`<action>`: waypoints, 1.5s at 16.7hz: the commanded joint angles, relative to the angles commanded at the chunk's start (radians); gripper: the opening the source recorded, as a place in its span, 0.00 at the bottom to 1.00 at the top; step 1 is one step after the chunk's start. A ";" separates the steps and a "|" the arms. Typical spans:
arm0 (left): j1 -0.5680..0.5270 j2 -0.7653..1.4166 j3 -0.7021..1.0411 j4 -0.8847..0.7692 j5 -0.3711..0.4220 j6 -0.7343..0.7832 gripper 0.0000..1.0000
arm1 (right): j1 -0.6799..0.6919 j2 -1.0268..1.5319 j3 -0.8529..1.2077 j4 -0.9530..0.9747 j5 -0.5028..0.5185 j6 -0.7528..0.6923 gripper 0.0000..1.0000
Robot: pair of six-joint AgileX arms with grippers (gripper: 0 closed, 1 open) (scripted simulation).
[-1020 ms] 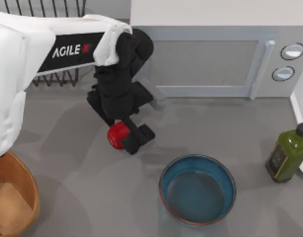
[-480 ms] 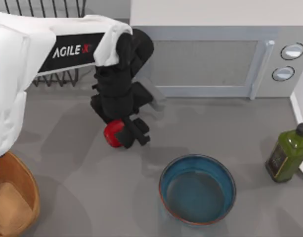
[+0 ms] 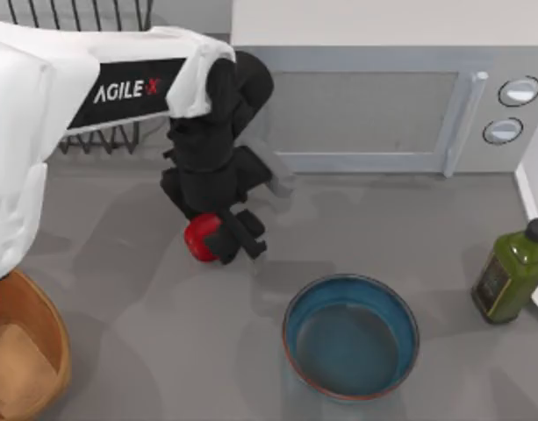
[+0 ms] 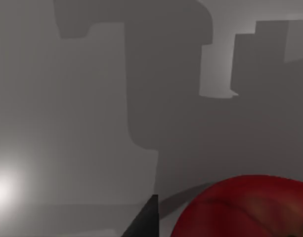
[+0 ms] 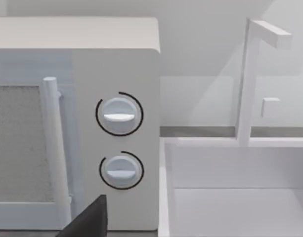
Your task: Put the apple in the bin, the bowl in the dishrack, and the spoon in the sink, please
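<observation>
My left gripper (image 3: 219,242) is shut on the glossy red apple (image 3: 198,237), holding it just above the grey table, left of centre. In the left wrist view the apple (image 4: 250,207) sits close beside one dark fingertip (image 4: 144,222). The teal-blue bowl (image 3: 350,336) stands upright to the lower right of the apple, apart from it. The tan wooden bin (image 3: 53,338) is at the table's lower left corner. The black wire dishrack (image 3: 118,12) stands at the back left, partly behind my left arm. The white sink (image 5: 230,163) lies right of the microwave. The spoon is out of view.
A grey microwave (image 3: 383,105) with two knobs spans the back, and its door handle (image 3: 462,123) juts out. A green oil bottle (image 3: 512,272) stands at the right edge. A dark part of my right gripper (image 5: 89,219) faces the microwave and a white faucet (image 5: 247,79).
My left gripper has drawn back slightly up and to the left with the apple in it. The bowl, bin and bottle have not moved.
</observation>
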 joint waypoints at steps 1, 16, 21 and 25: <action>0.000 0.000 0.000 0.000 0.000 0.000 0.00 | 0.000 0.000 0.000 0.000 0.000 0.000 1.00; 0.002 -0.085 0.280 -0.350 -0.011 0.004 0.00 | 0.000 0.000 0.000 0.000 0.000 0.000 1.00; 0.005 -0.085 0.280 -0.354 -0.014 0.002 0.00 | 0.000 0.000 0.000 0.000 0.000 0.000 1.00; 0.044 -0.172 0.185 -0.396 -0.083 -0.105 0.00 | 0.000 0.000 0.000 0.000 0.000 0.000 1.00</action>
